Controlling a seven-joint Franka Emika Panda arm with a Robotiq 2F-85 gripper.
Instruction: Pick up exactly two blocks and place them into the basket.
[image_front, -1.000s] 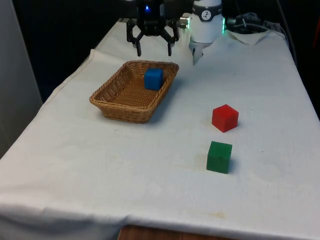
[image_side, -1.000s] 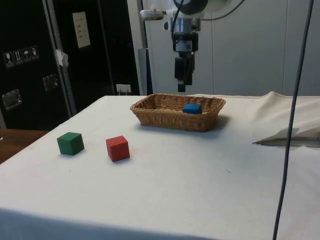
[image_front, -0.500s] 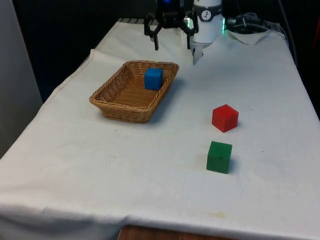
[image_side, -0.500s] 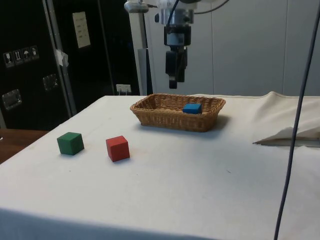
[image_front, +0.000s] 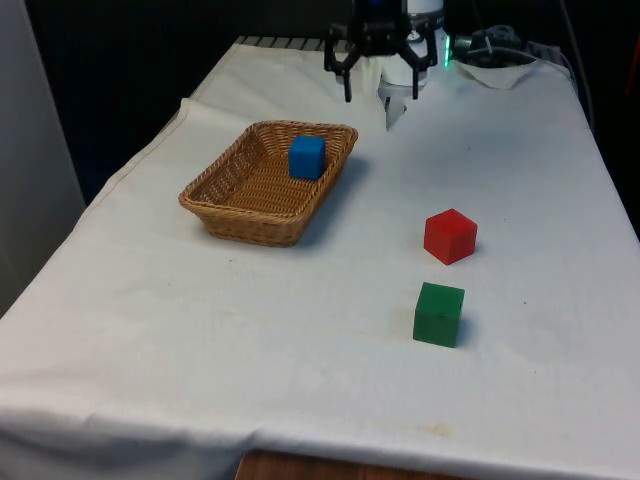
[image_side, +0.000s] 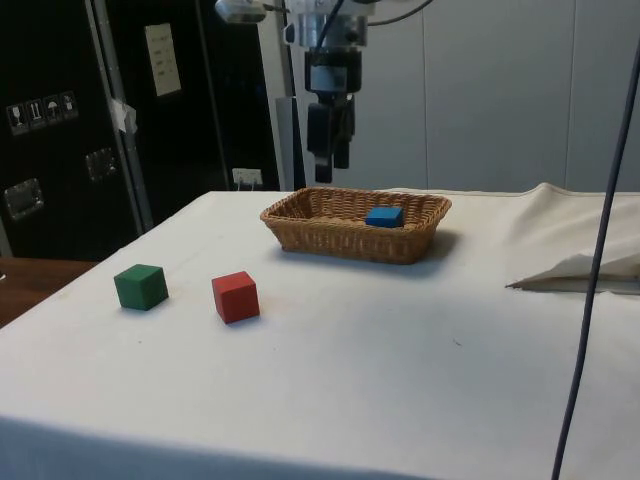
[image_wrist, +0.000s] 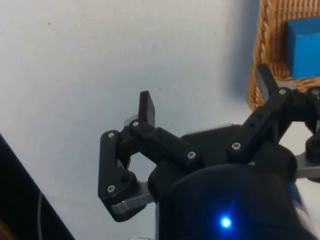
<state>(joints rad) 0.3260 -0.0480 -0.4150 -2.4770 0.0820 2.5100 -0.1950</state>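
One small blue cube (image_front: 307, 157) already lies inside the woven wicker basket (image_front: 236, 211), near the basket's far corner on the front view's right, so we judge the task half done. We see the same cube resting against the inner wall in the side view, low among the weave.

We find two more blocks out on the white cloth of the table (image_front: 150, 300): a red cube (image_front: 450, 236) and a green cube (image_front: 439, 314). They sit apart from each other and well apart from the basket, toward the table's edge on the front view's right, with the green one nearer the front edge. Neither is touched by anything.

We see the black two-finger gripper (image_front: 381, 86) hanging high above the far end of the table, just past the basket's far corner and well clear of the cloth. Its fingers (image_wrist: 146, 106) stand spread wide with nothing between them; bare cloth lies beneath, with the basket's rim and the blue cube off to one side.

What remains, as we read it, is one more block: either the red or the green would complete the count of two. The red lies closer to the basket and to the gripper, so we would expect it to be the easier choice. The third block should stay on the table.
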